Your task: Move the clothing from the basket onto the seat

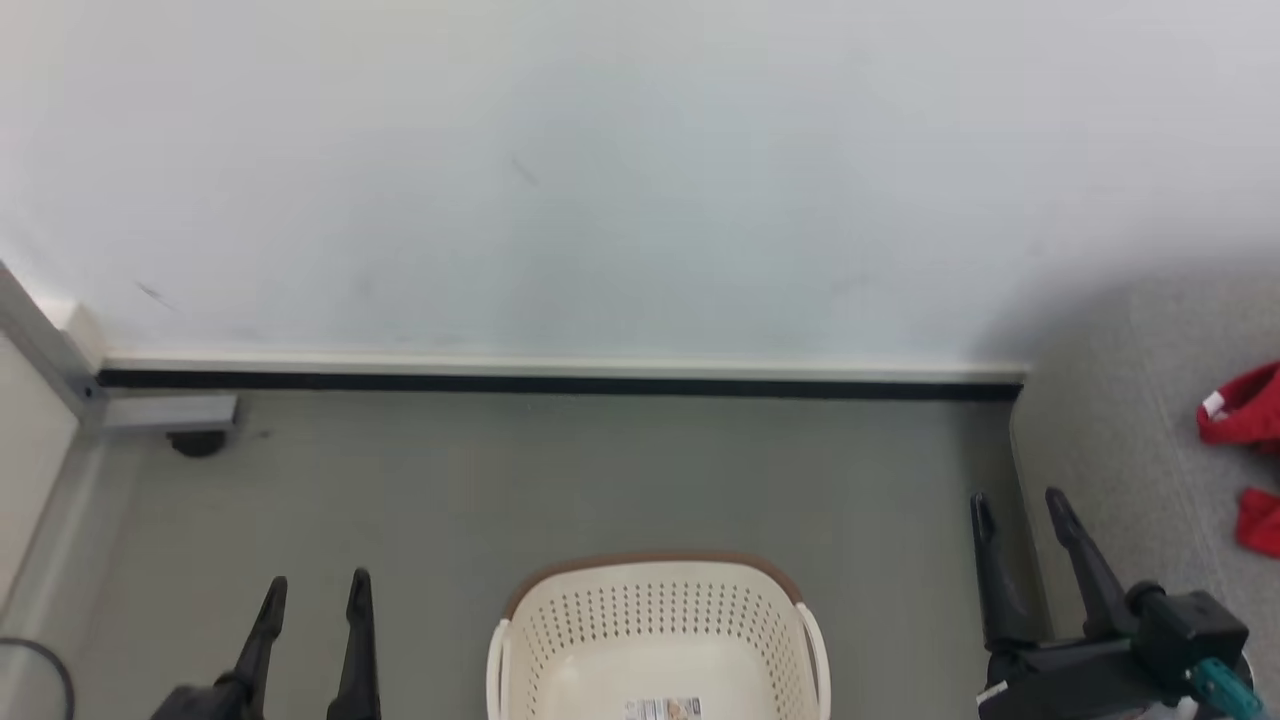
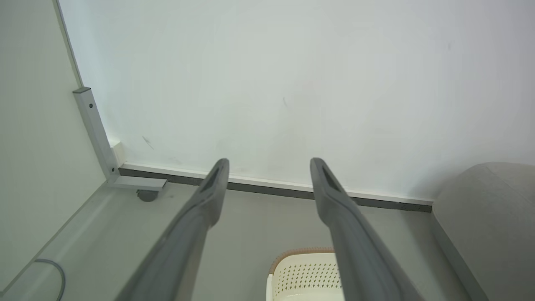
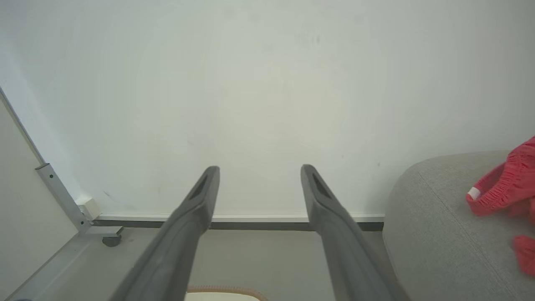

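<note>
1. Two grippers rise from the near edge of the head view, each with two long dark fingers pointing toward the far wall. The left gripper [image 1: 318,585] has its fingers spread and grasps nothing; its own wrist view shows a wide gap between them.
2. The right gripper [image 1: 1018,500] is likewise parted and empty. It stands over the floor just beside the left edge of the seat, farther out than the left one.
3. Between the two grippers, on the floor at the near edge, sits the cream plastic laundry basket [image 1: 660,610] with rows of small holes and a brown woven-look rim. It touches neither gripper. The part of its bottom that shows is bare cream plastic with a small printed label [image 1: 662,708].
4. On the right lies the large grey woven-fabric seat [image 1: 1120,450], with a rounded edge and a seam along it.
5. The bright red soft clothing [image 1: 1245,412] lies on the seat at the far right, well apart from the basket. One bunched piece has a small white patch, and a second red bit lies nearer. The picture's edge cuts off both.
6. Around all this is a smooth grey floor [image 1: 600,480], which meets a pale blank wall [image 1: 620,180] at a white skirting with a dark strip [image 1: 560,382].
7. At the far left a grey metal bar [image 1: 165,412] rests on a dark round foot, and a thin grey cable [image 1: 55,665] curves at the near left.
</note>
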{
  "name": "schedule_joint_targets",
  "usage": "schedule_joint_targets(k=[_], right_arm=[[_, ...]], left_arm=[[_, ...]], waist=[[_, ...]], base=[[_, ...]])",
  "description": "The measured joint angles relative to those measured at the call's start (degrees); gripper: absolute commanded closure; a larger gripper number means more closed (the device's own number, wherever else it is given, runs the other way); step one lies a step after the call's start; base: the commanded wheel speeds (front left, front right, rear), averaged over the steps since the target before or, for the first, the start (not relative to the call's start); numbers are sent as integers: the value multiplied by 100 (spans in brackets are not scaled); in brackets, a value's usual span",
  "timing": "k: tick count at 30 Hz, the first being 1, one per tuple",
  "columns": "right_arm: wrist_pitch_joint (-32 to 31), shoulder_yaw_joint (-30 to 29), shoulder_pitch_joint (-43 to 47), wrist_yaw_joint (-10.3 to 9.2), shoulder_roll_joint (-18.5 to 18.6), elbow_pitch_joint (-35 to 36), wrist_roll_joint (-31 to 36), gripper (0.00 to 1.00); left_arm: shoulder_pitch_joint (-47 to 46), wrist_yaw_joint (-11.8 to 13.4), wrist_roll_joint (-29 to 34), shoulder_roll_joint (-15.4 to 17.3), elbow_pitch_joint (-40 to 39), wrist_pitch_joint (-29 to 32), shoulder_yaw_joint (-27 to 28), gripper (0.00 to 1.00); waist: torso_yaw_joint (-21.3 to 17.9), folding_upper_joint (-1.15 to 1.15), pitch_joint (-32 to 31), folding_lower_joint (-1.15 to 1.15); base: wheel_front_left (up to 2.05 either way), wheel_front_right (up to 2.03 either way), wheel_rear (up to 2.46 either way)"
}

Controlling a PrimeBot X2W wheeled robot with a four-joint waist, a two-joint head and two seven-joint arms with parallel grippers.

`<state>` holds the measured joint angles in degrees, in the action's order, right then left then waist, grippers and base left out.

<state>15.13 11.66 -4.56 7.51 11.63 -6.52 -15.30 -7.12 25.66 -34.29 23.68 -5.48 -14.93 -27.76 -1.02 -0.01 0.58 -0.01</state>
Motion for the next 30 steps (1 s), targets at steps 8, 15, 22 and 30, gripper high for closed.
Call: schedule_joint_targets(k=[8,15,22,30], right_arm=[[0,-321,684,-1,-114,424,292,0],[1,-604,1330,-1,-297,615,609,0],[1,-649,1760,0,-410,750,851,0],[0,-801,2102,0,-444,786,881,0]], left_arm=[[1046,-753,1013,-208,-288,-1,635,0],[1574,-1300,1533,-611,-8,-1,984,0],[1812,-1685,1951,-990,308,-1,1405,0],[2013,-2071,2313,-1324,432,-1,1840,0]], waist=[[231,0,-574,0],[358,0,-886,1],[414,1,-1021,1],[395,1,-1075,1]], base=[[0,0,0],[0,0,0],[0,0,0],[0,0,0]])
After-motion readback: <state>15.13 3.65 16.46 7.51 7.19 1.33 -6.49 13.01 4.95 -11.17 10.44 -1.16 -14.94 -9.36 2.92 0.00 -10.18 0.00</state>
